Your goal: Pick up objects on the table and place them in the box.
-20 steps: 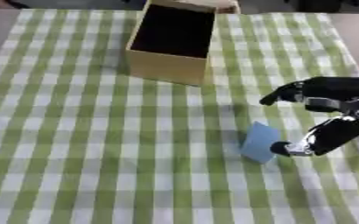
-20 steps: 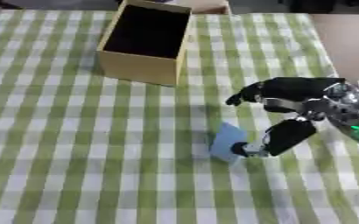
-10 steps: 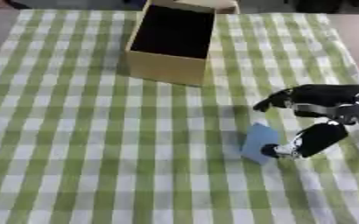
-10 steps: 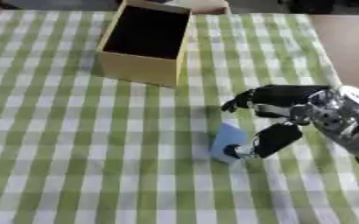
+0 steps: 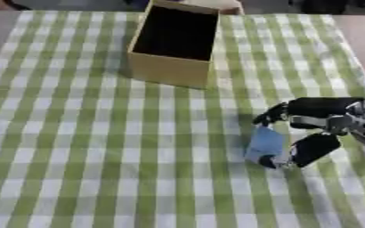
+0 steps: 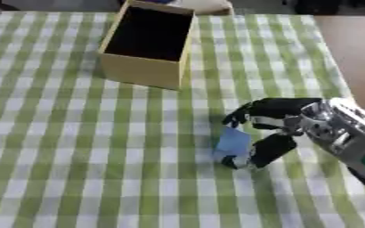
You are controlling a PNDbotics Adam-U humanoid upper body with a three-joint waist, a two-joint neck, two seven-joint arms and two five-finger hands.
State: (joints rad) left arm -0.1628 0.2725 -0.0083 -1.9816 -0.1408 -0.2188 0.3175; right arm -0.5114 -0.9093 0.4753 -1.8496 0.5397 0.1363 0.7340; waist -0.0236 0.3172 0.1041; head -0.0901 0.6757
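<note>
Since a second ago, the right hand (image 5: pixel 314 127) has come in from the right and closed around the blue object (image 5: pixel 264 143), its fingers curled over the top edge and its thumb against the lower right side. That small thick blue object stands on the green checked tablecloth (image 5: pixel 100 147), its long axis roughly upright, leaning slightly left at the foot. It sits well apart from the open cardboard box (image 5: pixel 174 44), which stands farther back and to the left.
</note>
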